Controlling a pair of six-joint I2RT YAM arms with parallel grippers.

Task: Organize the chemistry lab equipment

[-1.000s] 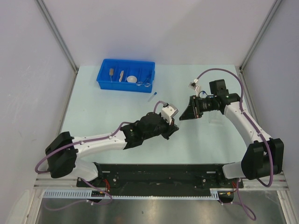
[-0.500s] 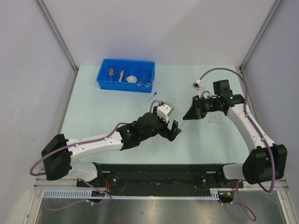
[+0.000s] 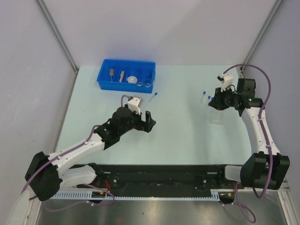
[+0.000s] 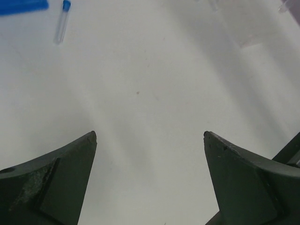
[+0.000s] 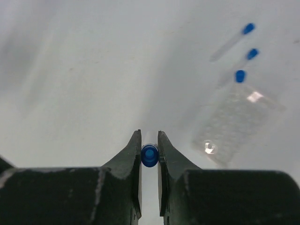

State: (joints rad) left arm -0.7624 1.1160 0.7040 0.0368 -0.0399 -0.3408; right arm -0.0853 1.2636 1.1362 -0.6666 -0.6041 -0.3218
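The right gripper, clamped on a blue-capped clear tube seen end-on, has the clear plastic tube rack at two o'clock, while the left gripper gapes empty, well apart.

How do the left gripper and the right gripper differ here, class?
The left gripper is wide open and empty; the right gripper is shut on a blue-capped tube. The left gripper hangs nearer the blue bin, the right gripper near the clear rack. Both have dark fingers.
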